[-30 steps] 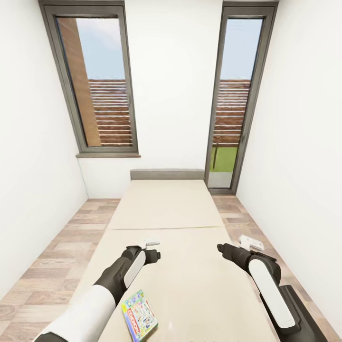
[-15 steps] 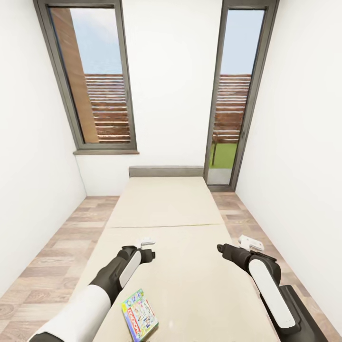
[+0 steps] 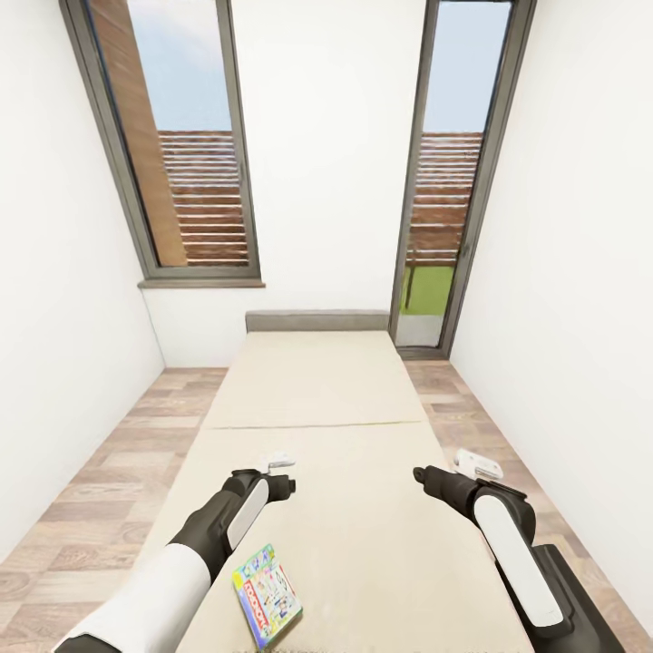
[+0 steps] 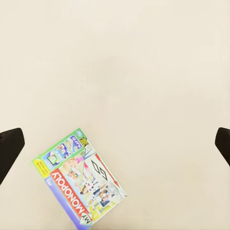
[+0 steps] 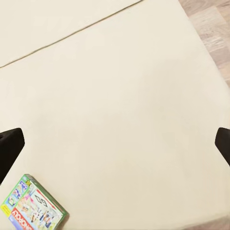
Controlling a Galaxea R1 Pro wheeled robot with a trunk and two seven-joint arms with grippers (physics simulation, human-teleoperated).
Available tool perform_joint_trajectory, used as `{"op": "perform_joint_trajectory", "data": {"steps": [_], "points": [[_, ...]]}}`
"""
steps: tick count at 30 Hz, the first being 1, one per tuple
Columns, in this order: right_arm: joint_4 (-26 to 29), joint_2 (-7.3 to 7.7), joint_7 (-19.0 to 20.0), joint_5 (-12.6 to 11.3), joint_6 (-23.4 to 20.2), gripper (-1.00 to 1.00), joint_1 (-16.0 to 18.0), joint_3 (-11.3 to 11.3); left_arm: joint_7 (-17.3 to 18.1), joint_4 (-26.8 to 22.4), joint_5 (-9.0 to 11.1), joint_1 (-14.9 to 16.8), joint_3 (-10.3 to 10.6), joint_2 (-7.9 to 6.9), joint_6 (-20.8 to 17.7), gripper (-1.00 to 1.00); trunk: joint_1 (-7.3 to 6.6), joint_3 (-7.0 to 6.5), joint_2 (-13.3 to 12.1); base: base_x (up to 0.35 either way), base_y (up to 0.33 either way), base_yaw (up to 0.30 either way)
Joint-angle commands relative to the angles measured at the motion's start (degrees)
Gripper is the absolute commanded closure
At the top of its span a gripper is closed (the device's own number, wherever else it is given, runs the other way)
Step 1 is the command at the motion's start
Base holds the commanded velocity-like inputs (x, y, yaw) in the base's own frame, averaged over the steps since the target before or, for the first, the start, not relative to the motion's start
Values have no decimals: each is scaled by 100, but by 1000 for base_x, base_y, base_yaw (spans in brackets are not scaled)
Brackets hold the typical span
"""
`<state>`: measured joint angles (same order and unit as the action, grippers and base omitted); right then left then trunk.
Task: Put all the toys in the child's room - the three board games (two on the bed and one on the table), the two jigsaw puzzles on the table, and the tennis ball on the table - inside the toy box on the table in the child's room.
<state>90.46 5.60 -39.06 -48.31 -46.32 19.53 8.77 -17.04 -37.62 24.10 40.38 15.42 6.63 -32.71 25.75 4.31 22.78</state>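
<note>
1 board game (image 3: 267, 596) lies flat on the bed (image 3: 381, 544), long axis running diagonally; both grippers (image 3: 281, 472) (image 3: 433, 478) hover spread wide, empty.

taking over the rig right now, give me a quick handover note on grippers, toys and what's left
Left gripper: open, empty, over the bed.
Right gripper: open, empty, over the bed's right side.
Toys: one board game lies flat on the mattress near the foot of the bed, beside the left forearm; it shows in the left wrist view and the right wrist view. Nothing else lies on the part of the mattress in view.
Done: nothing can be confirmed from here.
Left: pick up this game and take it to the toy box, then check for the other game, the puzzles and the ball.
</note>
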Motion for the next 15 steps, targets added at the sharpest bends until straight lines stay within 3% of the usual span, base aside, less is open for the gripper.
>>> {"op": "perform_joint_trajectory", "data": {"steps": [1, 12, 15], "points": [[6, 5, -59, -52, -8, -100, 7, 11, -53, -8, 60, 5, 23, -3, -15, -100, 4, 23, 14, 0, 0, 0], [16, 3, -58, -51, -22, -100, 7, 22, -48, -8, 60, 5, 27, -4, -8, -100, 4, 127, 14, 0, 0, 0], [95, 3, -50, -45, -222, -100, 7, 25, -46, -8, 60, 5, 30, -4, -8, -100, 4, 155, 14, 0, 0, 0]]}}
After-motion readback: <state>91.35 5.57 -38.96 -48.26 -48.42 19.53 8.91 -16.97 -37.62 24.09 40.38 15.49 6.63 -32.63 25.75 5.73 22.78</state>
